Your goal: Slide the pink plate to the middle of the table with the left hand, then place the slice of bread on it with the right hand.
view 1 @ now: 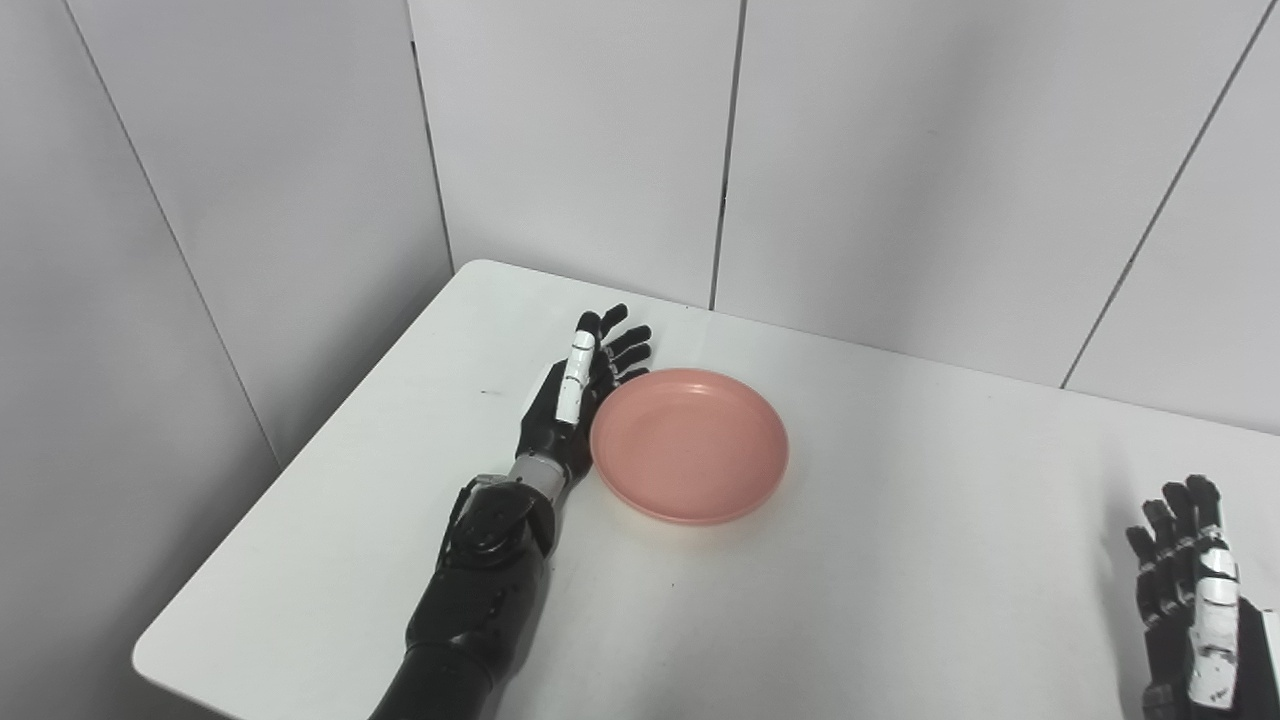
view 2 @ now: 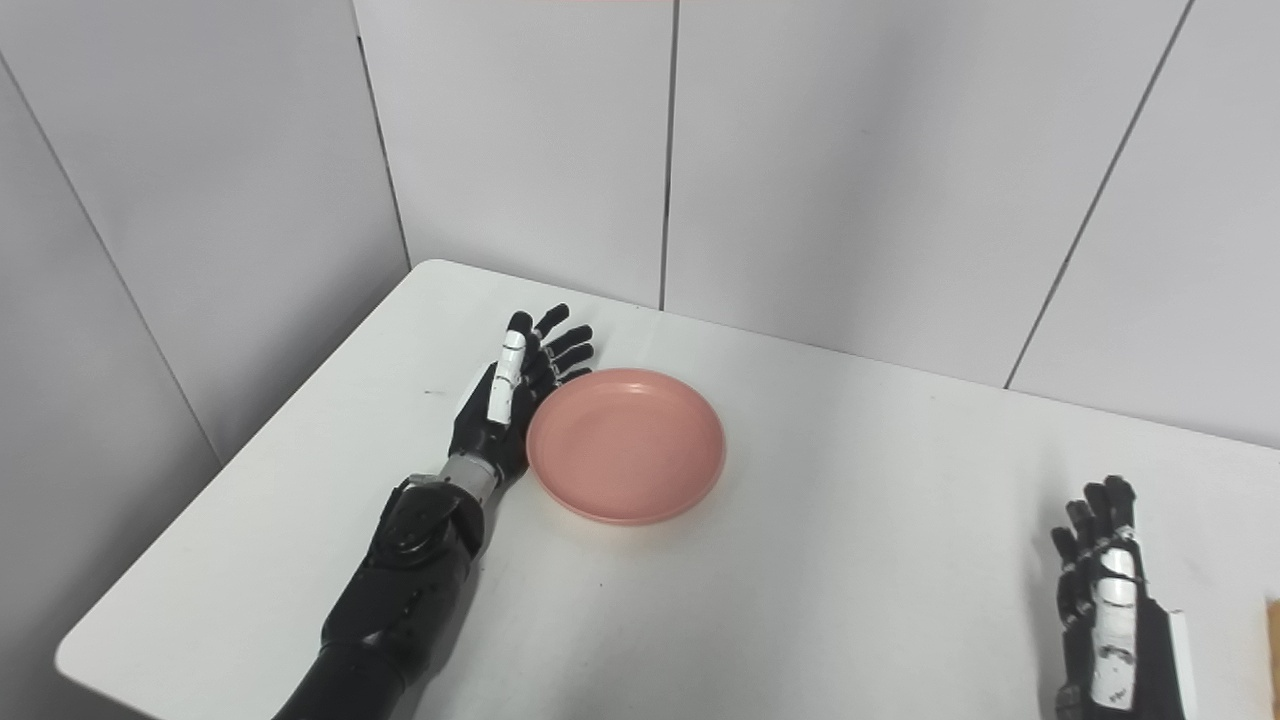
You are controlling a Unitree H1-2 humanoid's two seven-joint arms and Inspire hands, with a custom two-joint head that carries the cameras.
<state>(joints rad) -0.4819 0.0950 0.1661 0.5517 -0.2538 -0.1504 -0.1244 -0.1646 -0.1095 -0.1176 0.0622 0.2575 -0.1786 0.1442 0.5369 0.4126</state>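
Observation:
The pink plate (view 1: 690,444) lies on the white table (view 1: 900,560), left of its middle. My left hand (view 1: 580,395) is open, set on edge with its palm against the plate's left rim, fingers stretched toward the back wall. My right hand (view 1: 1195,590) is open and holds nothing, near the table's front right corner. In the right eye view the plate (view 2: 625,443) and both hands, the left (view 2: 510,390) and the right (view 2: 1105,590), show the same way. A sliver of tan, perhaps the bread (view 2: 1273,650), shows at the right edge of that view.
Grey wall panels (view 1: 580,140) close in the table at the back and left. The table's left edge (view 1: 300,470) runs well left of my left forearm.

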